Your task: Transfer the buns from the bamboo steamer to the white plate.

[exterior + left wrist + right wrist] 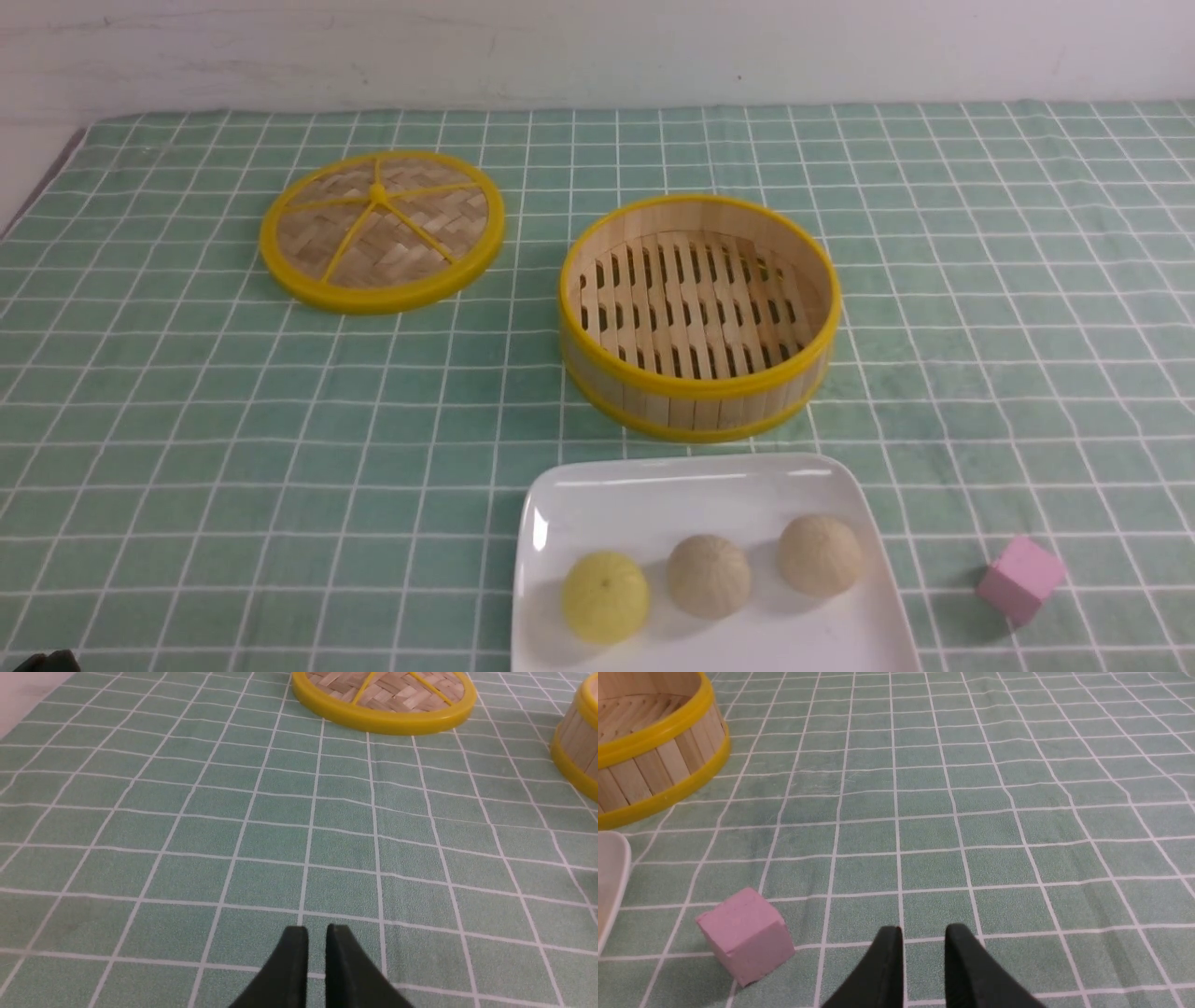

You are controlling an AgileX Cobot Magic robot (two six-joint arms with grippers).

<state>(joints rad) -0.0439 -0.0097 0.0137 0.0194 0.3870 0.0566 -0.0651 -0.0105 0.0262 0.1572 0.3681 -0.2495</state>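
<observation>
Two pale beige buns lie on the white plate at the near edge of the table, beside a bright yellow bun. Behind the plate the bamboo steamer stands with nothing on its slatted floor. In the left wrist view my left gripper hovers over bare cloth, its black fingers a narrow gap apart and holding nothing. In the right wrist view my right gripper is a little wider open, also holding nothing, with the steamer and the plate's corner off to one side.
The flat woven lid with its yellow rim lies on the green checked cloth at the back left. A pink cube sits to the right of the plate, close to the right gripper in the right wrist view.
</observation>
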